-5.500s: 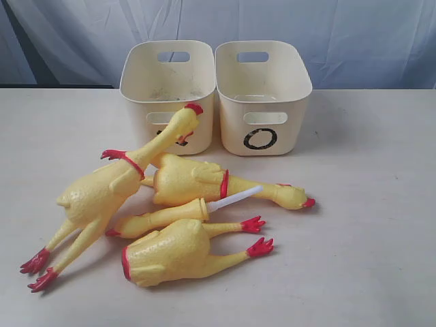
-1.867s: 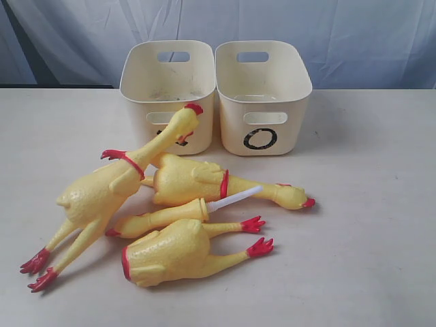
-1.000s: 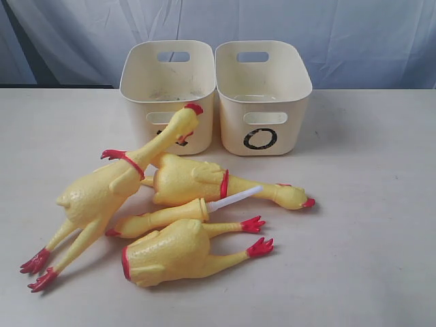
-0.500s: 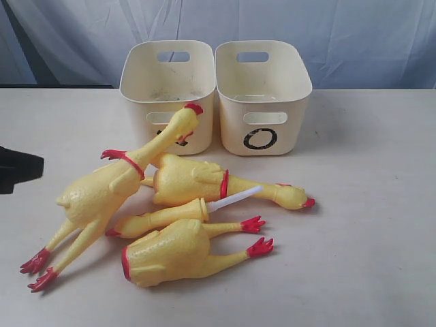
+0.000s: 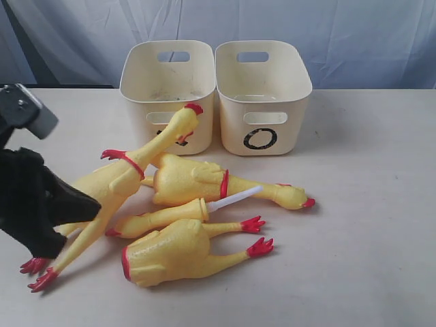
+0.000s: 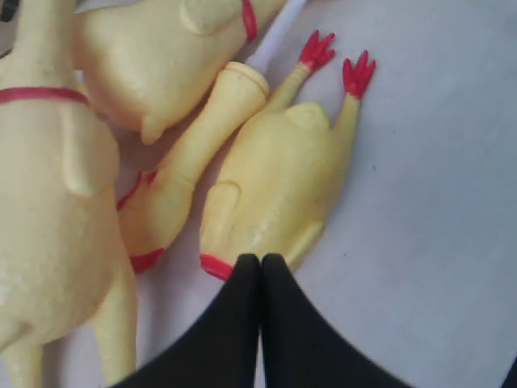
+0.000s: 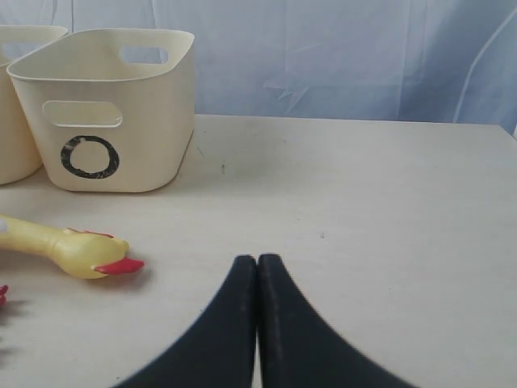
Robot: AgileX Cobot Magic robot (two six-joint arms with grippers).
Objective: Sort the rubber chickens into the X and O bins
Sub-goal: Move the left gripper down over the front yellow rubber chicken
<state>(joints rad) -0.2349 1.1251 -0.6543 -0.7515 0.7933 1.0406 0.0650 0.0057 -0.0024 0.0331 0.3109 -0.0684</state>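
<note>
Several yellow rubber chickens lie in a heap in front of two cream bins. One whole chicken points its head at the left bin and covers most of that bin's black mark. The right bin shows an O. A second whole chicken lies across the middle, with the neck with white tube and the headless body nearer. My left gripper is shut and empty, its tips high above the left chicken's legs. My right gripper is shut and empty over bare table, right of the O bin.
A blue-grey cloth hangs behind the pale table. The left arm's black body covers the left chicken's thighs in the exterior view. A chicken head with a red beak lies left of my right gripper.
The left arm has come in from the left edge and now reaches over the left chicken's legs. The chickens and bins have not moved.
</note>
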